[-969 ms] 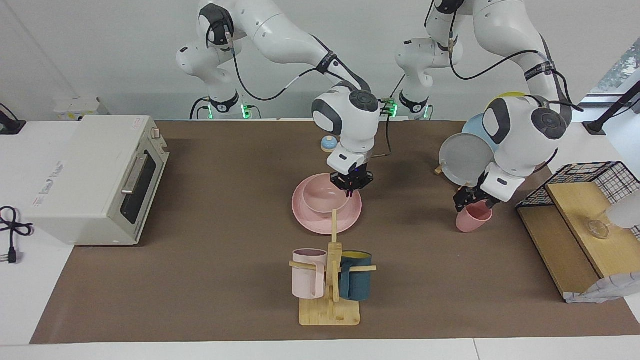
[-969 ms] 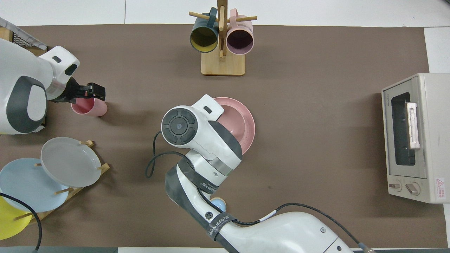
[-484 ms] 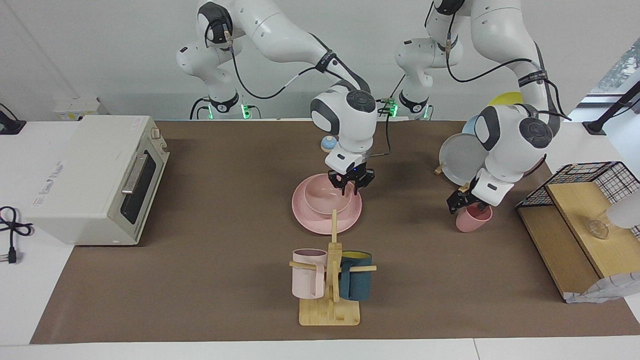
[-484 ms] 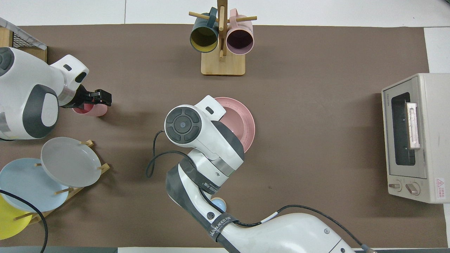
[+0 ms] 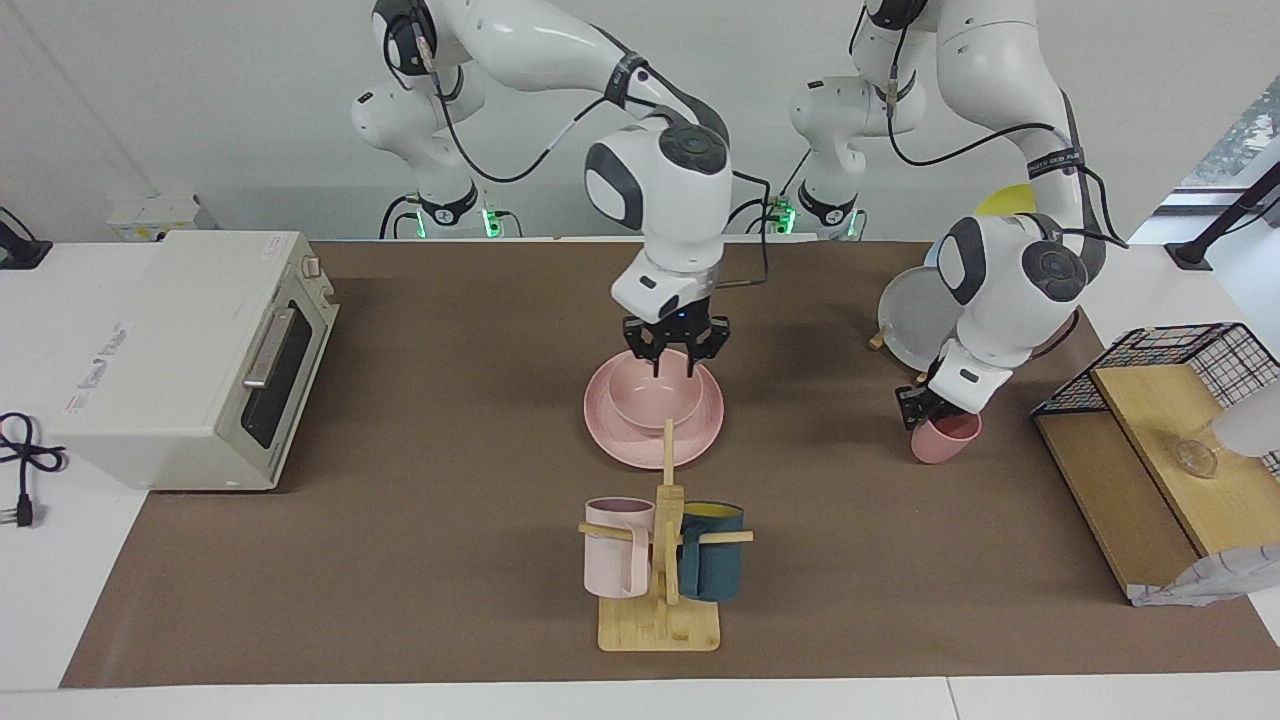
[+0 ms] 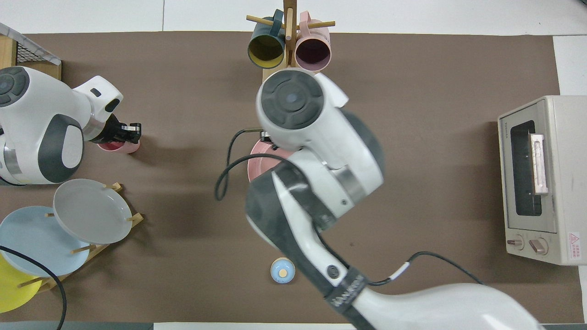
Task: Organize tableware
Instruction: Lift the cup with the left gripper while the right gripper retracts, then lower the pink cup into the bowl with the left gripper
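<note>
The pink plate (image 5: 607, 432) lies at the table's middle with the pink bowl (image 5: 655, 400) standing in it. My right gripper (image 5: 672, 358) hangs open and empty well above the bowl. In the overhead view the right arm hides much of the bowl and the plate (image 6: 253, 163) and leaves their left part in sight. The pink cup (image 5: 946, 443) stands on the mat toward the left arm's end. My left gripper (image 5: 917, 408) is down at the cup's rim and partly covers the cup (image 6: 112, 146) in the overhead view.
A wooden mug tree (image 5: 661, 600) with a pale pink mug (image 5: 615, 548) and a teal mug (image 5: 712, 566) stands farther from the robots than the plate. A rack of grey, blue and yellow plates (image 6: 91, 211), a wire basket shelf (image 5: 1150, 420), a toaster oven (image 5: 190, 355) and a small blue bell (image 6: 281, 270) are also there.
My right gripper has opened off the bowl's rim and risen above it; the bowl stays in the plate. My left gripper has shifted slightly over the cup, which has not moved.
</note>
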